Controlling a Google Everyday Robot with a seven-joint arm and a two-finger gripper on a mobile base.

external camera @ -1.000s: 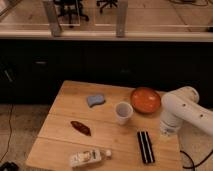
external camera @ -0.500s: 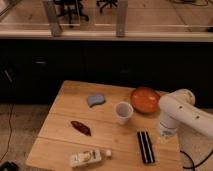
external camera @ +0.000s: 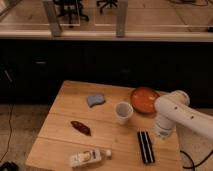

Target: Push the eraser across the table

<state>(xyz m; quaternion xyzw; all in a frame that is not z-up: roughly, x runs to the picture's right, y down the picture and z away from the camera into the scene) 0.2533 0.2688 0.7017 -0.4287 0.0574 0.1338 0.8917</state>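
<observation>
The long, flat black eraser with two pale stripes lay near the front right edge of the light wooden plank table. The tool, clenched on nothing, hung just right of it, so this looked like the approach. Next it probably needed to lower and shove leftward.

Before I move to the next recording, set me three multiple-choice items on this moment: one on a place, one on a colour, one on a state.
1. Where does the eraser lie?
A) on the table's front right, just left of the gripper
B) at the far left corner
C) on the floor

2. What colour is the bowl?
A) blue
B) green
C) orange

3. How does the cup stand?
A) on its side
B) upright, mouth up
C) upside down

Answers:
1 A: the black block lies beside the gripper, whose jaws are shut.
2 C: its rim and inside are orange.
3 B: its open mouth faces up.
</observation>
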